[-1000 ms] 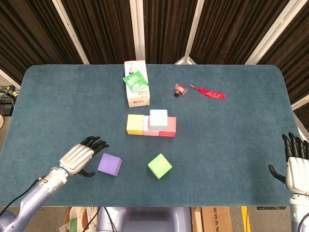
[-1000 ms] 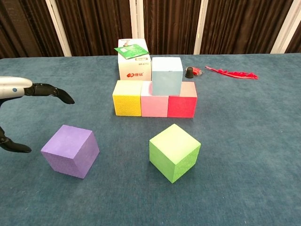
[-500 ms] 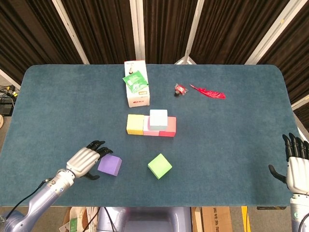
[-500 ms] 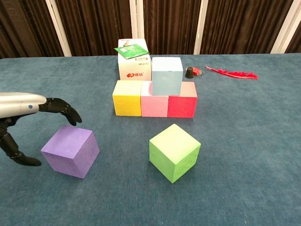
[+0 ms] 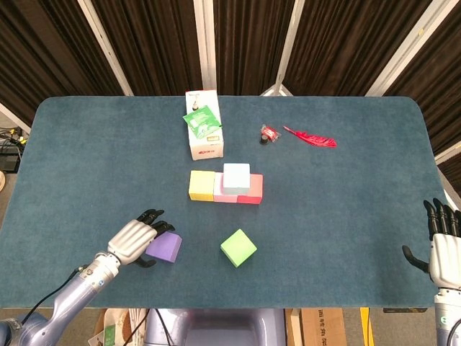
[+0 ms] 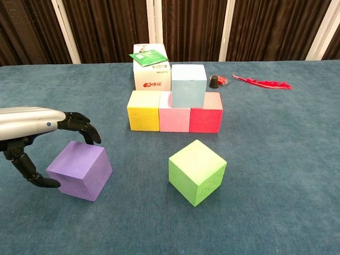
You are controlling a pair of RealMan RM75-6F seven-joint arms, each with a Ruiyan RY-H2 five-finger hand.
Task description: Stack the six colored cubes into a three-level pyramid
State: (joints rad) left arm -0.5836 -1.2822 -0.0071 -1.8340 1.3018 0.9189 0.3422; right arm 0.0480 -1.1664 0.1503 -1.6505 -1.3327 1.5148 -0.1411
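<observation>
Over the last second the left hand (image 6: 37, 139) has slid in from the left edge of the chest view and now brackets the purple cube (image 6: 79, 169) at lower left, fingers arched over its top and thumb low at its near side; whether they already touch it is unclear. That suggests the grasp for the second level is about to begin.

The right hand (image 5: 444, 245) rests spread and empty at lower right.

The white box (image 6: 152, 71) at upper centre carries small red print, unreadable.
</observation>
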